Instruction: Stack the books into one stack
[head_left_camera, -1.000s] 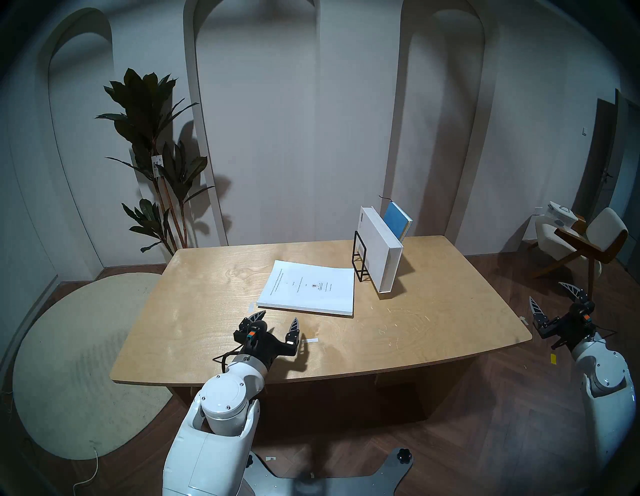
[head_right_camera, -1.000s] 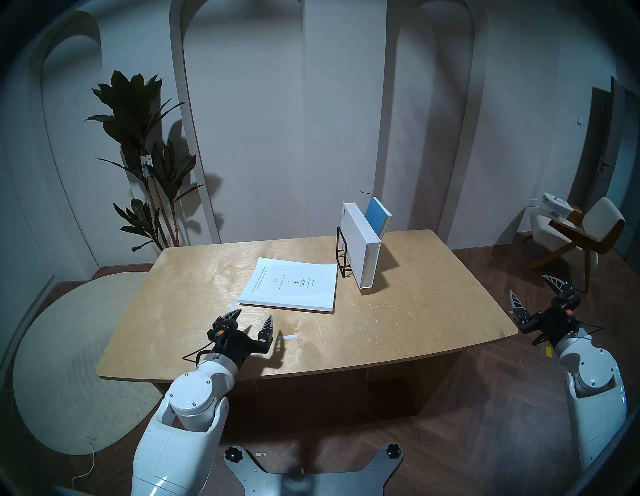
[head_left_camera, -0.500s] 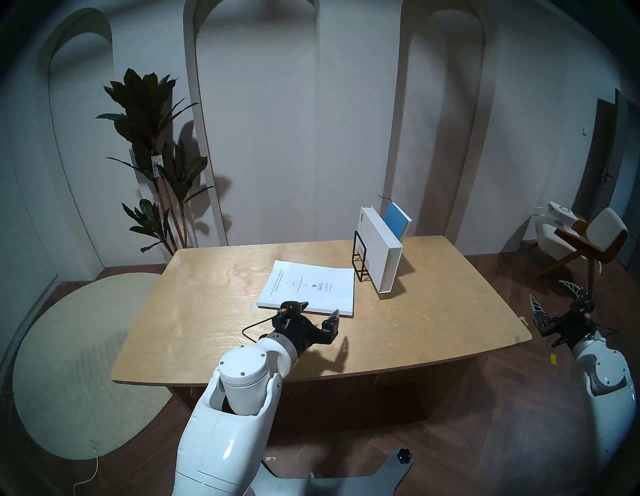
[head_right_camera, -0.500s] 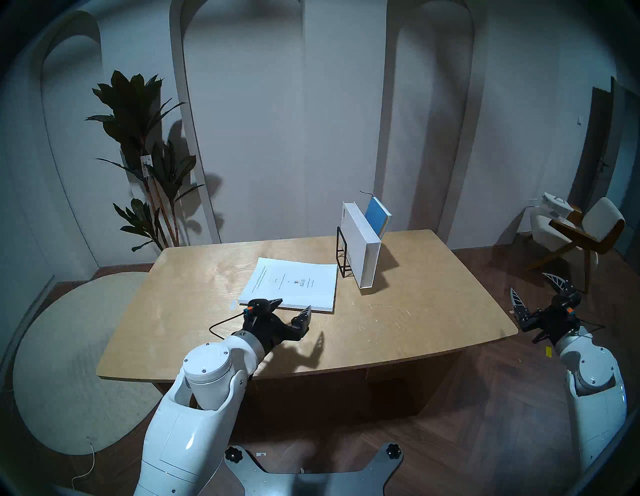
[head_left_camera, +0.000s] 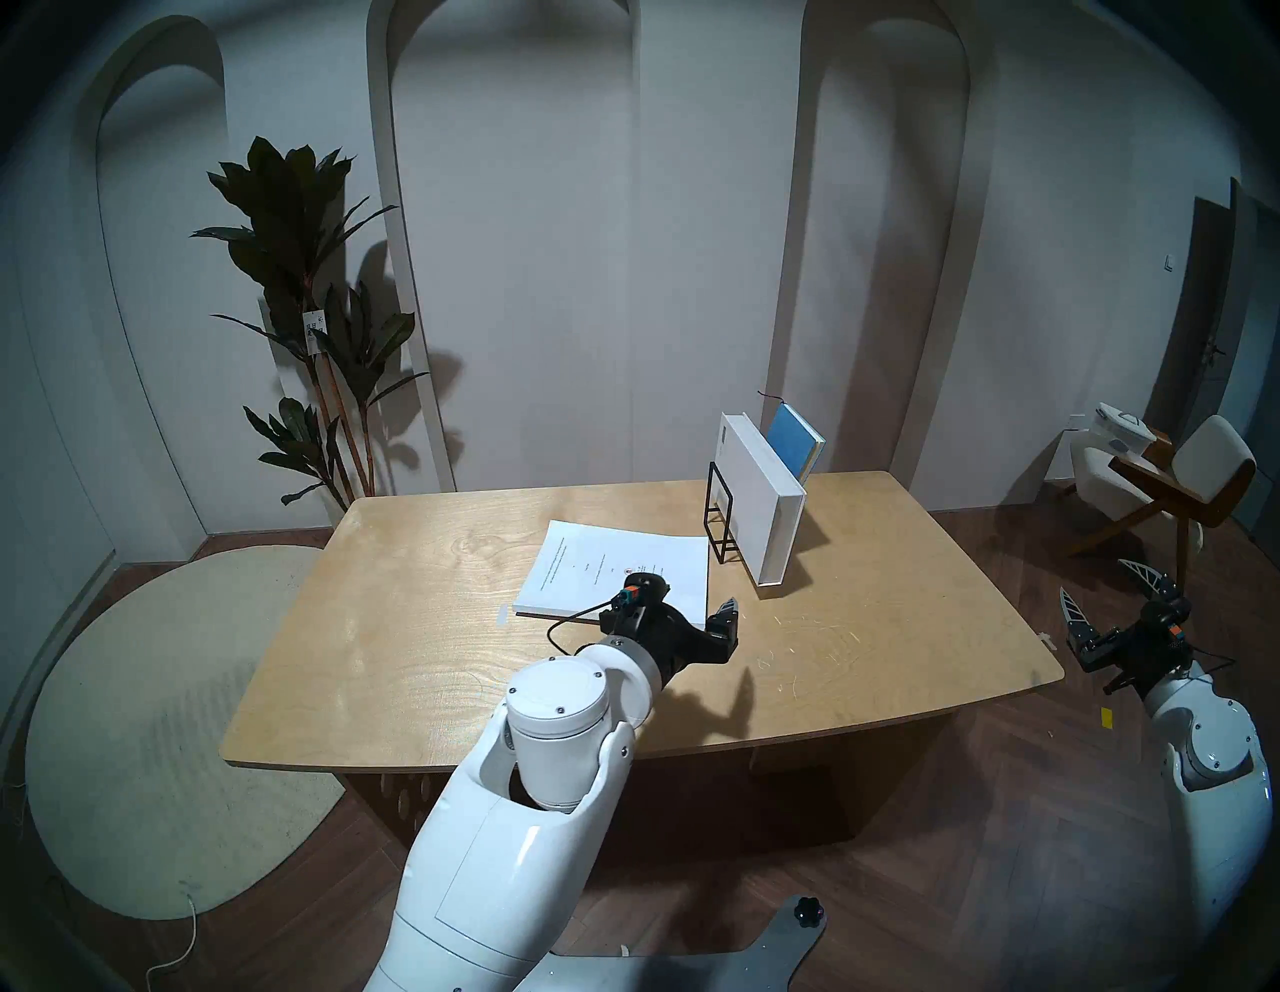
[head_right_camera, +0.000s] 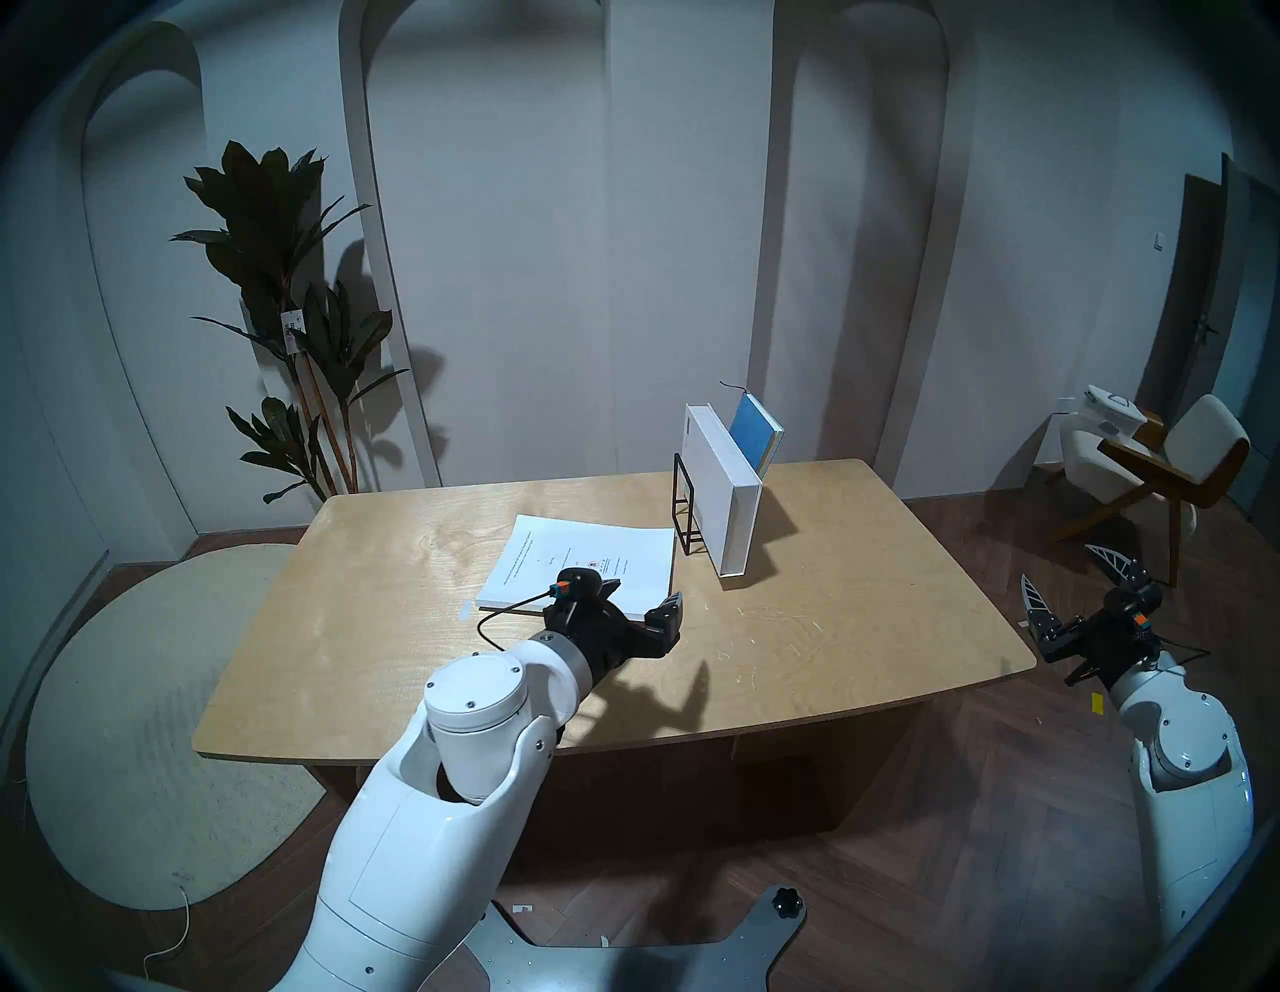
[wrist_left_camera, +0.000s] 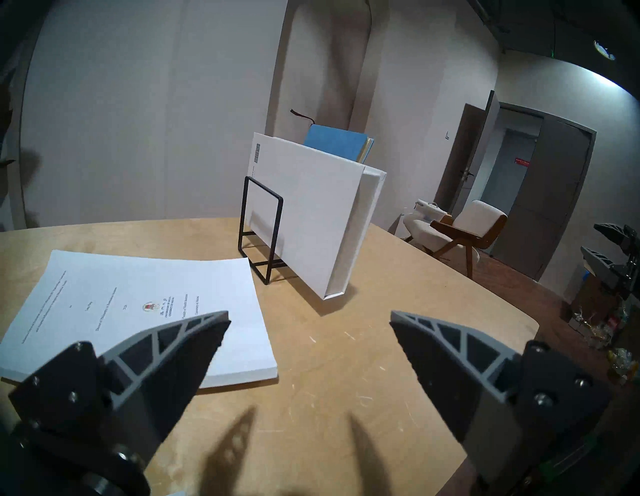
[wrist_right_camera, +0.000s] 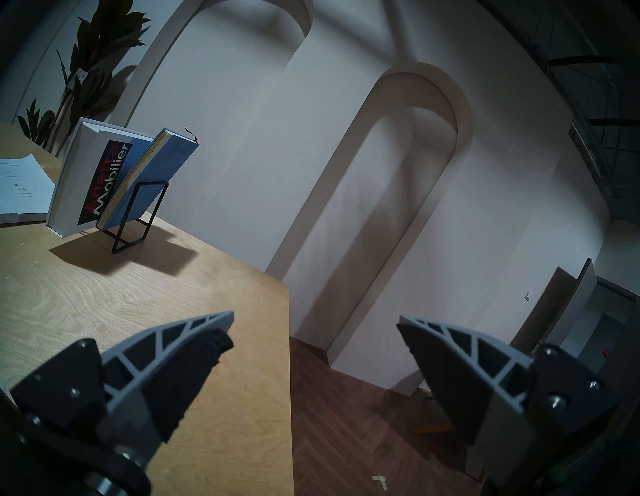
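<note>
Two books, white hardcover (head_left_camera: 758, 506) and blue notebook (head_left_camera: 796, 443), unstacked (both racked); left tool (wrist_left_camera: 309, 324) released, approaching hardcover; next: clamp its edge.

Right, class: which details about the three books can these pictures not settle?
- White booklet: the cover print is too small to read in the left wrist view.
- Blue notebook: its lower part is hidden behind the white hardcover there.
- Blue notebook's cover mark in the right wrist view: too small to read.
</note>
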